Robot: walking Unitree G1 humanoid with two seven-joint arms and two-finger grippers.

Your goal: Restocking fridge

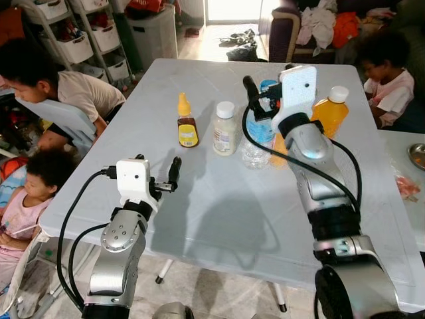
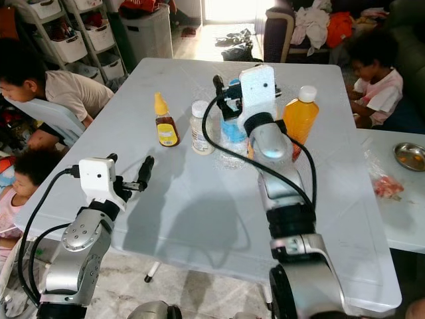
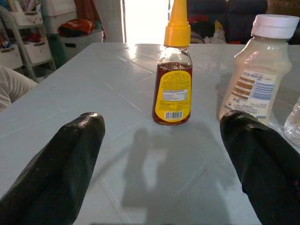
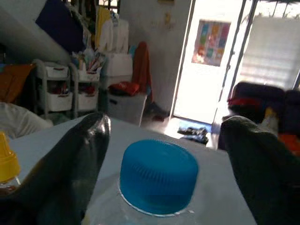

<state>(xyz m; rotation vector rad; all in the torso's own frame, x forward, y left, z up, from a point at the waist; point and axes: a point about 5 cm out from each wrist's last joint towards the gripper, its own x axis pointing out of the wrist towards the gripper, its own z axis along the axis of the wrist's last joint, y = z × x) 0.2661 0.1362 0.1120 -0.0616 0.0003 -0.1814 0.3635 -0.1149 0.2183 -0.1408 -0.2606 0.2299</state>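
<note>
Five bottles stand in a row mid-table: a honey bottle [image 1: 187,125] with a yellow cap, a creamy bottle [image 1: 224,130] with a white cap, a clear water bottle [image 1: 256,136] with a blue cap [image 4: 158,174], an orange juice bottle [image 1: 330,111], and another orange one. My right gripper [image 1: 265,93] is open at the water bottle's top, one finger on each side of the blue cap and apart from it. Low over the table's near left part, my left gripper [image 1: 174,174] is open and empty. It points at the honey bottle [image 3: 172,79], a short way off.
The white table [image 1: 199,219] has bare surface in front of the bottles. One person [image 1: 60,90] leans at its left edge, another [image 1: 26,189] sits lower left, a third [image 1: 388,76] at the far right. A metal bowl [image 1: 418,155] lies on the neighbouring table.
</note>
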